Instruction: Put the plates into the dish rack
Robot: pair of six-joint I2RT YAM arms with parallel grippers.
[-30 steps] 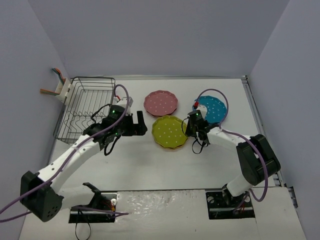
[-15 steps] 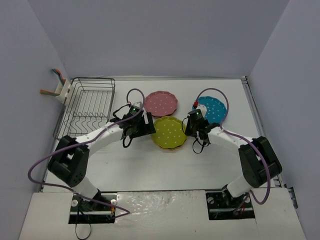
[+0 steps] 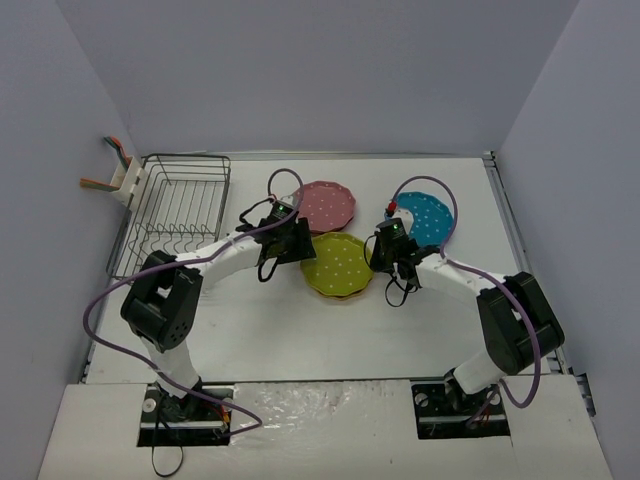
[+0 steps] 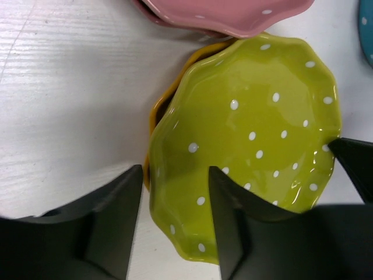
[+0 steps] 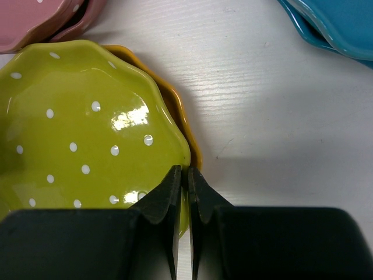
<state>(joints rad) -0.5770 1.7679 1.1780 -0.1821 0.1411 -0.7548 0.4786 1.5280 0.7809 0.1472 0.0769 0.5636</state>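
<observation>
plate rim between left gripper jaws

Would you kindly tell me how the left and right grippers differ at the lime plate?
The left gripper has its jaws apart, astride the rim of the lime plate; the right gripper has its jaws shut. The left gripper is on the side towards the dish rack, the right gripper towards the turquoise plate. Both sit at that plate's edge.

No words or numbers can be read. The white plastic caddy on the black wire rack looks blank, maybe.
</observation>
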